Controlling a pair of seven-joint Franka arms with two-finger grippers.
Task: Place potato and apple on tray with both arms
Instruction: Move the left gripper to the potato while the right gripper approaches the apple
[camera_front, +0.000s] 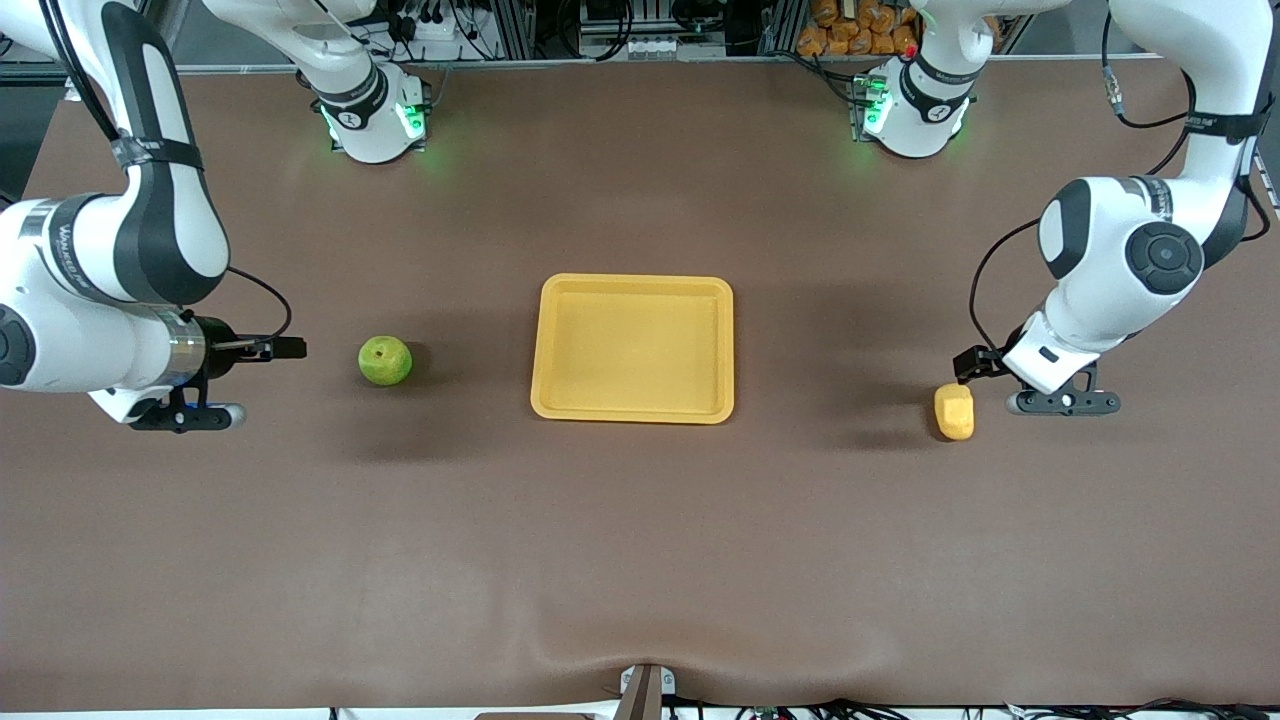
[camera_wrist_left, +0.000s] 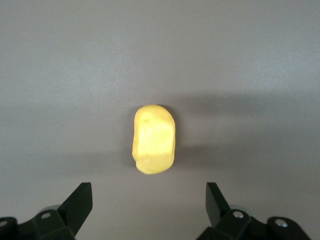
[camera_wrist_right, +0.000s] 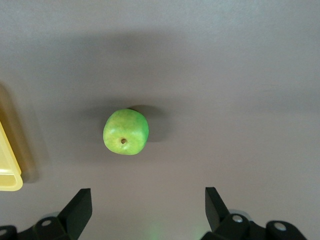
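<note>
Brown matte table covering (camera_front: 640, 560), plain and unmarked, both arm bases at its far edge.

Left gripper (camera_wrist_left: 149, 202): jaws spread wide, holding nothing, poised over bare table just beside the potato (camera_wrist_left: 154, 139), toward the left arm's end.

Right gripper (camera_wrist_right: 148, 204): jaws likewise wide, holding nothing, over bare table near the apple (camera_wrist_right: 126, 132), toward the right arm's end.

Potato: oblong, smooth, slightly blocky, lying flat on the covering well apart from the tray (camera_front: 633, 348). Likely light and firm; skin looks slick. Best taken across its narrow waist, fingers on the two long flanks, low enough not to squeeze it out.

Apple: round, green, stem dimple up, resting on the covering between the right gripper and the tray. Probably light and rigid, liable to roll if nudged. Best taken at the widest girth, fingers level on either flank.

Tray: yellow-orange, low rim, mid-table, nothing in it. Neither item placed yet.
</note>
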